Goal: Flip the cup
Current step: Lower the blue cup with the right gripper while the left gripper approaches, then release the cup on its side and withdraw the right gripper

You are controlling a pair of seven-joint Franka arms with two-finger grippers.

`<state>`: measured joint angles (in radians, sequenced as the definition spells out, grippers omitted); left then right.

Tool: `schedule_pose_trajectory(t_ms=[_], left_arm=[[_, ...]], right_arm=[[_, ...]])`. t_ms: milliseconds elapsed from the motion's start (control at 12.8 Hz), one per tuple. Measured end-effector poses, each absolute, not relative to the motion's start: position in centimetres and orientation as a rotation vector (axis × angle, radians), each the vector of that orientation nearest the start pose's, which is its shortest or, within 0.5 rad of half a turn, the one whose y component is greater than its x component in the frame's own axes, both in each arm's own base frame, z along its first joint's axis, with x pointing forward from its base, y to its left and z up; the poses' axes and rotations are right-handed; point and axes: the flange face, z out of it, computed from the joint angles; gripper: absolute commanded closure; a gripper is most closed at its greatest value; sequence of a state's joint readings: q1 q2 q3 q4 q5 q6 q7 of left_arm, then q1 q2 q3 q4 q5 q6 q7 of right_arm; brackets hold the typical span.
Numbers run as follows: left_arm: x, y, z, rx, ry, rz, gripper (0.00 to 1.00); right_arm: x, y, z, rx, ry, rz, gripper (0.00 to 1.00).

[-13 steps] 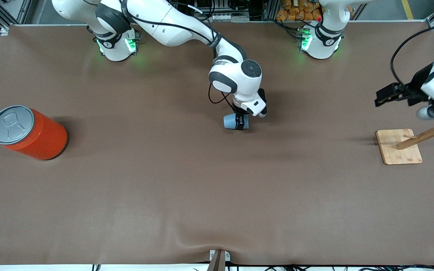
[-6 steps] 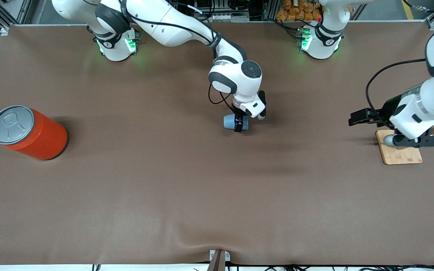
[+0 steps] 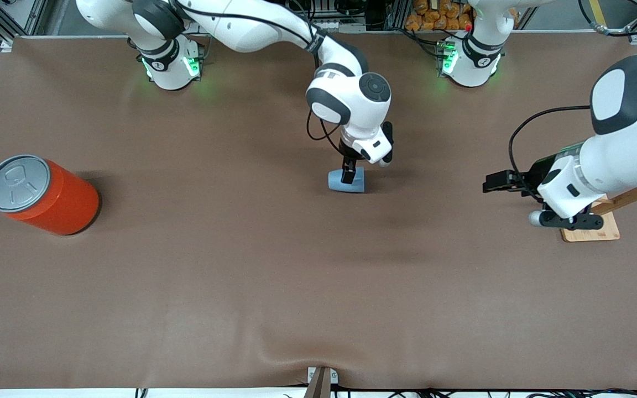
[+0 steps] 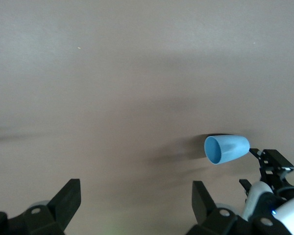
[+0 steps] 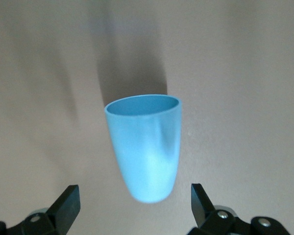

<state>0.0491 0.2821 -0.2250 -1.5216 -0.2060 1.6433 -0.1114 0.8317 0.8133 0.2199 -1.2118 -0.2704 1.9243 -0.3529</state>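
Observation:
The light-blue cup (image 3: pixel 345 183) lies on its side on the brown table, near the middle, with its mouth toward the left arm's end. My right gripper (image 3: pixel 349 174) hangs just over the cup, open, with a finger on either side of the cup's base and not touching it; in the right wrist view the cup (image 5: pixel 146 149) lies free above the gripper (image 5: pixel 133 194). My left gripper (image 3: pixel 496 181) is open and empty, high over the table between the cup and the wooden stand. The left wrist view shows this gripper (image 4: pixel 135 190) and the cup (image 4: pixel 226 149), mouth toward it.
A large orange can (image 3: pixel 42 194) with a grey lid stands at the right arm's end. A wooden peg stand (image 3: pixel 595 228) sits at the left arm's end, partly covered by the left arm. The table cover bulges at the edge nearest the front camera (image 3: pixel 274 354).
My right gripper has opened, let go of the cup and risen a little; the cup now rests on the table. My left arm has swung from the wooden stand toward the cup.

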Motion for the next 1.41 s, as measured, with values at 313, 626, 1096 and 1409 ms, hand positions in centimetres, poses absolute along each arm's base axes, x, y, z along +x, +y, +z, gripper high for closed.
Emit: schedule_pose_trajectory(t_ms=[313, 626, 1096, 1409], left_arm=[[62.9, -12.5, 45.6, -3.48, -0.011, 0.458, 0.0], [63.9, -15.0, 39.3, -3.608, -0.113, 0.695, 0.0], [61.6, -17.3, 30.0, -3.74, -0.515, 1.129, 0.0], [58.5, -17.4, 24.9, -3.817, -0.609, 1.18, 0.0]], right_arm=[[50.7, 54.3, 36.8, -2.596, -1.906, -0.009, 0.0], [62.2, 39.6, 39.7, -2.757, -1.486, 0.006, 0.0], [69.1, 20.0, 41.7, -2.797, -1.099, 0.127, 0.0], [67.5, 16.2, 50.3, -3.03, -0.599, 0.082, 0.0]])
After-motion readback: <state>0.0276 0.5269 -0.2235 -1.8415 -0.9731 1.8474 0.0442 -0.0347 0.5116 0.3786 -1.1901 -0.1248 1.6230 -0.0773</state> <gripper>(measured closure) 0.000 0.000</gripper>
